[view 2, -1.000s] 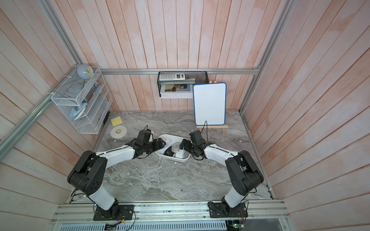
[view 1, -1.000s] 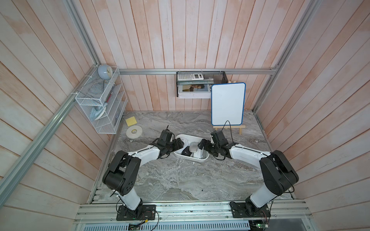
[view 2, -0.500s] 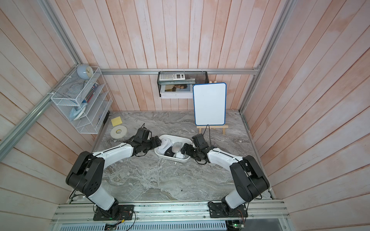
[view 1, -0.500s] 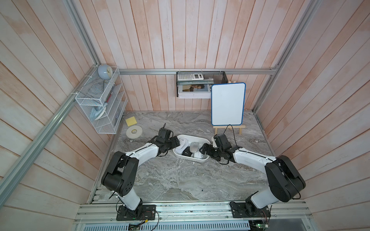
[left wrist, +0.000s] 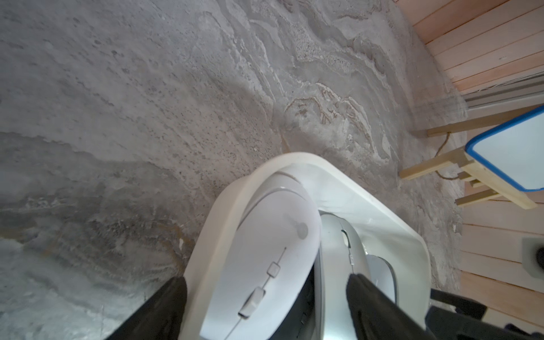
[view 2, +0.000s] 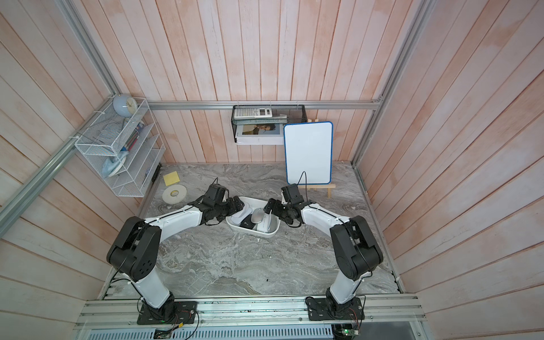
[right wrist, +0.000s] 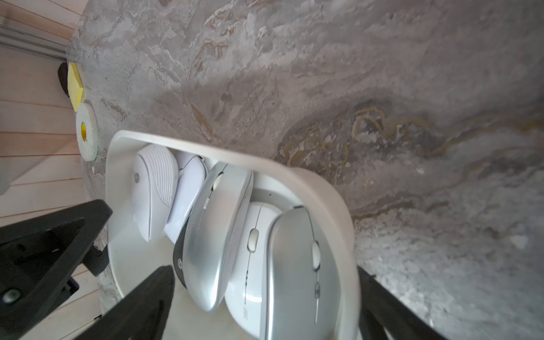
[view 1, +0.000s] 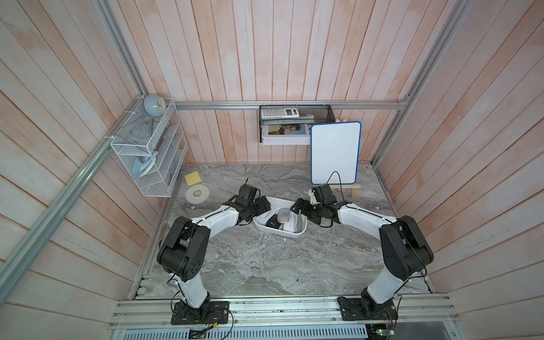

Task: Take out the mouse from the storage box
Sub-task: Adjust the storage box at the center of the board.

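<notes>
The white storage box (view 1: 283,234) (view 2: 253,231) sits mid-table and holds several mice. A silver mouse (view 1: 284,215) (right wrist: 212,244) lies on top, with a black one (view 1: 272,225) beside it. My left gripper (view 1: 263,206) (left wrist: 266,281) is open at the box's left end. One of its fingers (left wrist: 167,309) is outside the wall and the other is over a silver mouse (left wrist: 335,250), with a white mouse (left wrist: 273,250) between them. My right gripper (view 1: 298,206) (right wrist: 263,270) is open at the right end. It straddles the box wall (right wrist: 323,182) and two mice.
A whiteboard (view 1: 335,153) on a wooden easel stands just behind the right gripper. A tape roll (view 1: 197,194) and yellow sticky notes (view 1: 192,178) lie at the back left. A white wire rack (view 1: 150,156) and a black mesh tray (view 1: 294,113) hang on the walls.
The left gripper has stayed over the box's left end. The right arm swung slightly toward the front and came back, staying at the right end. The box has barely moved.
</notes>
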### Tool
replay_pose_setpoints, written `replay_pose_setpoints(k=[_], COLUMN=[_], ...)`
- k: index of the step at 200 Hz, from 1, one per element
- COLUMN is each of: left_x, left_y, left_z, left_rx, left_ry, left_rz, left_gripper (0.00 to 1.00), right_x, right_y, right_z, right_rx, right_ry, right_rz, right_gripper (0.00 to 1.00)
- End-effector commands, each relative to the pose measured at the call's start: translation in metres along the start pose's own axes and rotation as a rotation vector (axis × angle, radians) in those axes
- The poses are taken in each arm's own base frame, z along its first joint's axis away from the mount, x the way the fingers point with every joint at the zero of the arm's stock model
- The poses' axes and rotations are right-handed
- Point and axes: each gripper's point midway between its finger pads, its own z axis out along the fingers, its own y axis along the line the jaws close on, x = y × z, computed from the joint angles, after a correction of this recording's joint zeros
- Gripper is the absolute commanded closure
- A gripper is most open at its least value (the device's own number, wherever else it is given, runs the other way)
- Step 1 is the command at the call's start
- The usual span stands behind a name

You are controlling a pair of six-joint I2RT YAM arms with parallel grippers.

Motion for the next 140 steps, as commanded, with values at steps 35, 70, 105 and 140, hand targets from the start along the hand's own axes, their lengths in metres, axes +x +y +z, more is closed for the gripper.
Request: replay_pose_setpoints(k=[35, 70, 105, 140], left_x=[-0.014, -0.014, -0.011, -0.010], left_y=[-0.011, 0.005, 0.010, 0.005], left_z=[0.002, -0.002, 0.001, 0.004], left_rx=[-0.008, -0.042, -0.035, -0.004], left_ry=[-0.029, -0.040, -0.029, -0.019], left_rz=[-0.001, -0.002, 0.003, 0.006], left_gripper=[0.10, 0.10, 0.10, 0.10], right_x=[-0.011, 0.004, 0.040, 0.068], right_y=[0.001, -0.017, -0.023, -0.011], right_z=[0.005, -0.012, -0.022, -0.022], right_rx=[-0.012, 0.038, -0.007, -0.103], right_ry=[0.032, 0.008, 0.025, 0.041], right_rz=[0.006, 0.016, 0.066, 0.114], right_gripper=[0.04, 0.03, 0.03, 0.03])
